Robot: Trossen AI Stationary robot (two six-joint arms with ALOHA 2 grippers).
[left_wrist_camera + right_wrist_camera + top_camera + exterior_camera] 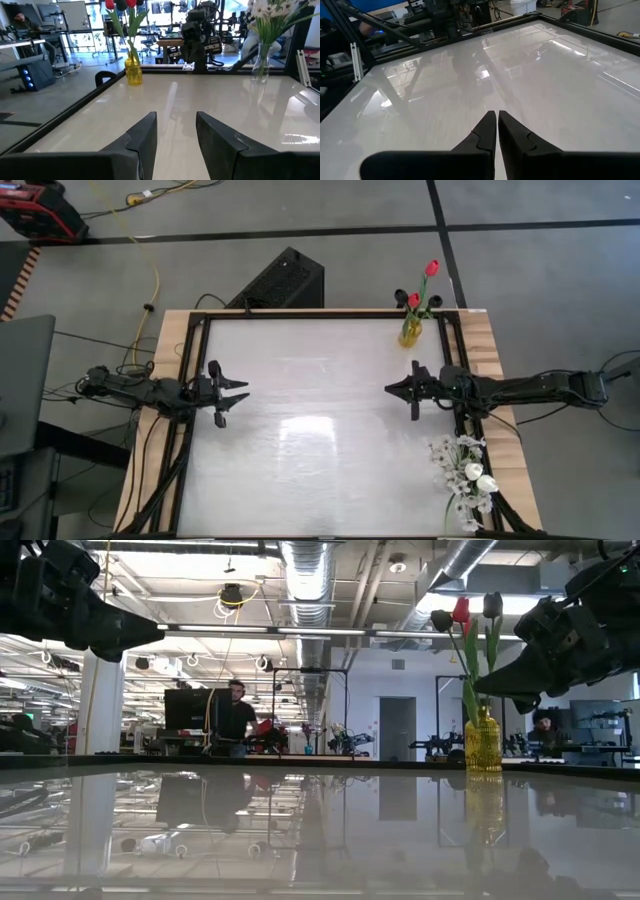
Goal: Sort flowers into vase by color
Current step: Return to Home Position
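Note:
A yellow glass vase (410, 331) stands at the table's far right; red and dark tulips (421, 288) stand in it by their stems, as the low view (482, 740) and left wrist view (133, 71) also show. A clear vase (260, 67) with white tulips and tiny white blossoms (467, 477) stands at the near right. My left gripper (243, 391) hovers open over the table's left side, empty. My right gripper (389, 388) hovers shut right of centre, empty, its fingers closed together in its wrist view (497, 125).
The glossy white table top (320, 430) lies inside a black frame with wooden borders. A black box (280, 280) sits on the floor beyond the far edge. A person (236, 720) stands in the room behind the table.

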